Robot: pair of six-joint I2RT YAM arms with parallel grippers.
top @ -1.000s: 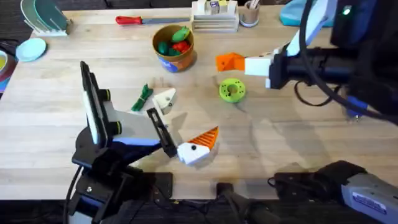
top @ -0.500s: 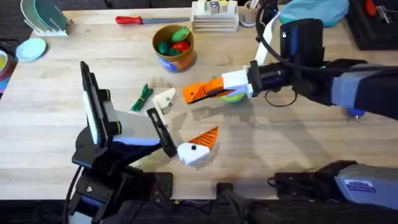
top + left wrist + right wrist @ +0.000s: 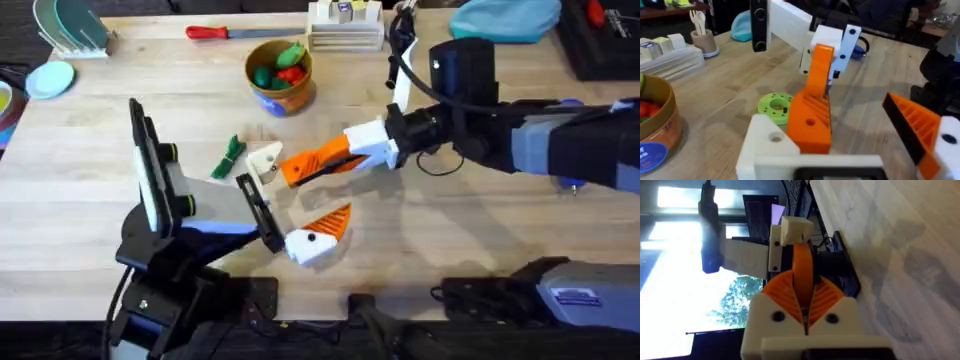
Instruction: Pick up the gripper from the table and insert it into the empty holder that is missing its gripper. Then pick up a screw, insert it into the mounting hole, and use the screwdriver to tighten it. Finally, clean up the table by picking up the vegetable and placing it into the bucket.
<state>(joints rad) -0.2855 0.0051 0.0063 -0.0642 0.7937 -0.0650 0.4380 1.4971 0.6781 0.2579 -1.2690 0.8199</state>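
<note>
A pale wooden table (image 3: pixel 470 240) carries the scene, with a dish rack at its far left corner and stacked trays along the far edge. The orange-yellow bucket (image 3: pixel 280 75) stands well beyond both grippers, holding red and green toy vegetables. The right gripper (image 3: pixel 315 163) has its orange pads pressed together on the loose orange gripper finger (image 3: pixel 812 117), whose tip sits against the white holder (image 3: pixel 266 160) of the left gripper (image 3: pixel 298 205). That gripper's jaws are spread, one mount bare, the other bearing an orange finger (image 3: pixel 330 222). A dark green vegetable (image 3: pixel 230 155) lies just beside the holder. A green disc (image 3: pixel 775 106) lies under the right gripper.
</note>
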